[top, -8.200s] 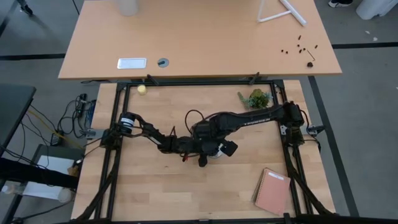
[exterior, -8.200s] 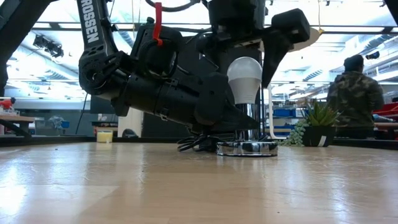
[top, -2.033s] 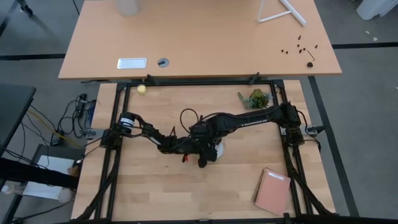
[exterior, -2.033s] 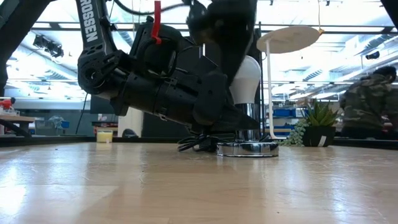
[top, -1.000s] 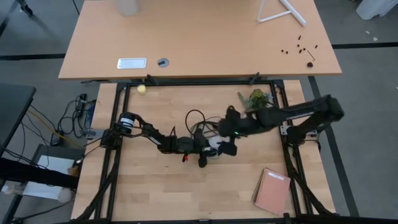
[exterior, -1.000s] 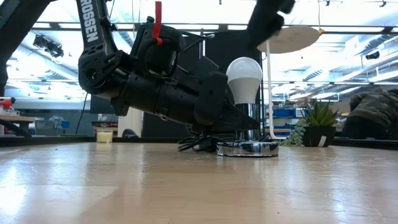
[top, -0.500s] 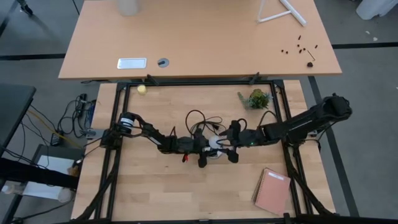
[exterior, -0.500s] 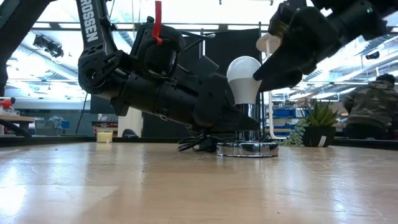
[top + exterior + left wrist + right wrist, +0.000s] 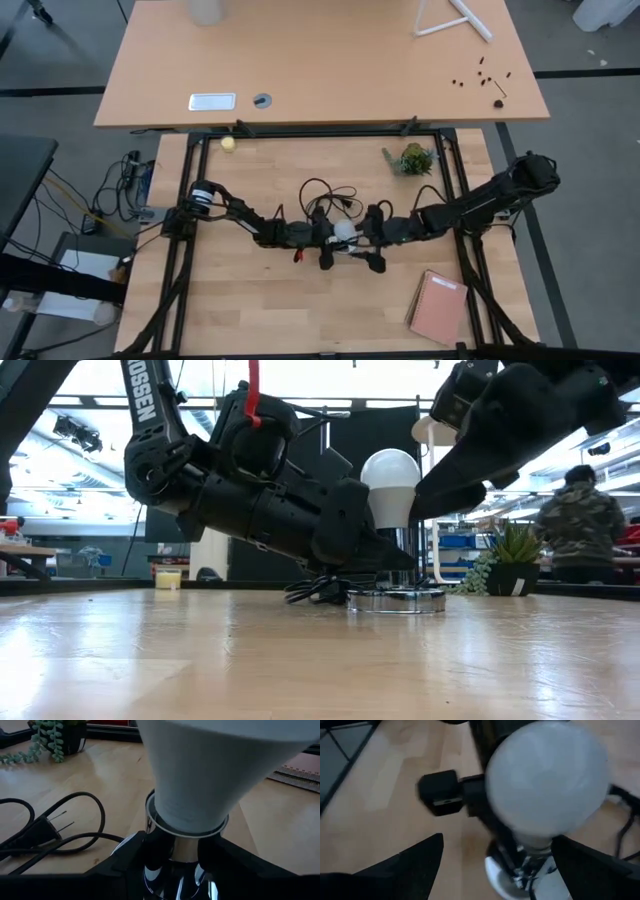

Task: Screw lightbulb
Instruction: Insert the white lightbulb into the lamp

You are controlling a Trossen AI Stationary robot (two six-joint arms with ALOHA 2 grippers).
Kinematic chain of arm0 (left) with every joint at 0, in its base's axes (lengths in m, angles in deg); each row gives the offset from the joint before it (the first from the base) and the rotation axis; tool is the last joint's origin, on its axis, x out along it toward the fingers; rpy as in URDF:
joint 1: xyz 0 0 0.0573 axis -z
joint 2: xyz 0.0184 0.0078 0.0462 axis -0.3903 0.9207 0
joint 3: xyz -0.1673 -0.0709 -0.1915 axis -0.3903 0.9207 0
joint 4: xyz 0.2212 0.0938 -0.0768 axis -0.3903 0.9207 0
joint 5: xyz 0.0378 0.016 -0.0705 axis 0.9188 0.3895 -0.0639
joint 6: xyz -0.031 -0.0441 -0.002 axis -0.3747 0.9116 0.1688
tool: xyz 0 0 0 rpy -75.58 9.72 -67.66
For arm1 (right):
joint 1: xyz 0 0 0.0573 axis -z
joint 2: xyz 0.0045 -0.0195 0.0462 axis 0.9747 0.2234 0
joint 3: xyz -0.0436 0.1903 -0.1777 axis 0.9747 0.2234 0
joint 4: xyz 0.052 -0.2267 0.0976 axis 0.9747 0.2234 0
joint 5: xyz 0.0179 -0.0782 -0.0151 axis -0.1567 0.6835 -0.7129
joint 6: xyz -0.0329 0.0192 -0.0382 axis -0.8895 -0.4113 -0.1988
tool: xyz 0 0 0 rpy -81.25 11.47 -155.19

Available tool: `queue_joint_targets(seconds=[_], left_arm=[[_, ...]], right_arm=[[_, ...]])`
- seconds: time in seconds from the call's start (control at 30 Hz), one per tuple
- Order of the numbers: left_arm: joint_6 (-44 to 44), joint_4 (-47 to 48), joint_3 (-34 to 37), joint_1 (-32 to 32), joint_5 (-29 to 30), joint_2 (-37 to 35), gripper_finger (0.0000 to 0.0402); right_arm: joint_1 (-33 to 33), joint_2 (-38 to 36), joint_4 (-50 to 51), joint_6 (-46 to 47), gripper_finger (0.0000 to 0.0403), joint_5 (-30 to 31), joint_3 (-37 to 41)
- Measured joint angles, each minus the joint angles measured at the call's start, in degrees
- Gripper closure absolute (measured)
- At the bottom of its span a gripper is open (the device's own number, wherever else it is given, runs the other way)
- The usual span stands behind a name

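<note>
The white lightbulb [image 9: 391, 485] stands upright in a chrome socket stem above the round silver disc [image 9: 397, 599], which lies flat on the table. My left gripper [image 9: 338, 241] reaches in from the table's left and is shut on that stem just under the bulb [image 9: 220, 765]. My right gripper [image 9: 366, 238] is open on the bulb's right side, at bulb height. In the right wrist view its two fingers stand wide to either side, short of the bulb [image 9: 547, 785]. I cannot tell whether they touch it. My left gripper pinches the chrome socket stem [image 9: 185, 852] between its two fingers, right below the bulb's neck. The fingers come from the table's left, slanting slightly down. The socket stays upright with its disc on the table.
A black cord with a plug [image 9: 45, 827] loops on the table behind the socket. A small potted plant [image 9: 412, 158] stands at the far right, a pink notebook [image 9: 438, 306] lies at the near right, and a yellowish ball [image 9: 228, 144] sits at the far left. A person [image 9: 578, 525] stands beyond the table.
My right gripper has come down slightly and shifted a little sideways, and is at bulb height on the bulb's right side. It has tipped from pointing steeply down toward level and has stayed open. The bulb, the socket and my left gripper have kept still.
</note>
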Motion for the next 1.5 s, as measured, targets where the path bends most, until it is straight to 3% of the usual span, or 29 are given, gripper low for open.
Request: queue_joint_targets(seconds=[0.2,0.4,0.47,0.63,0.8,1.13,1.33,1.5], left_arm=[[0.7,0.0,0.0,-0.2,1.4,0.1,0.0211],[0.6,-0.2,0.0,-0.1,1.1,0.1,0.0211],[0.3,-0.2,0.0,0.2,1.0,0.1,0.0211],[-0.3,-0.3,0.1,0.4,0.6,0.1,0.0211],[-0.7,-0.3,0.1,0.4,0.7,0.1,0.0211],[0.4,0.4,0.0,0.6,1.3,0.1,0.0211],[0.1,0.1,0.1,0.5,2.3,0.1,0.0211],[-0.8,-0.4,0.1,0.6,1.1,0.1,0.0211]], right_arm=[[-5.1,-0.1,-0.7,4.4,0.0030,-4.7,-0.3],[-4.3,-1.8,9.1,5.5,0.0030,11.9,-0.2],[-2.4,-1.8,8.7,4.5,0.0030,13.1,-0.2],[2.3,-0.5,3.2,0.9,0.0030,6.3,-0.2],[2.4,1.8,-2.4,-2.2,0.0030,1.7,-0.1],[-7.0,2.5,-2.5,5.0,0.0030,0.0,-1.6],[-6.2,-0.8,10.4,6.2,0.0030,12.8,-3.0],[-1.6,-0.6,10.7,4.4,0.0030,14.7,-3.3]])
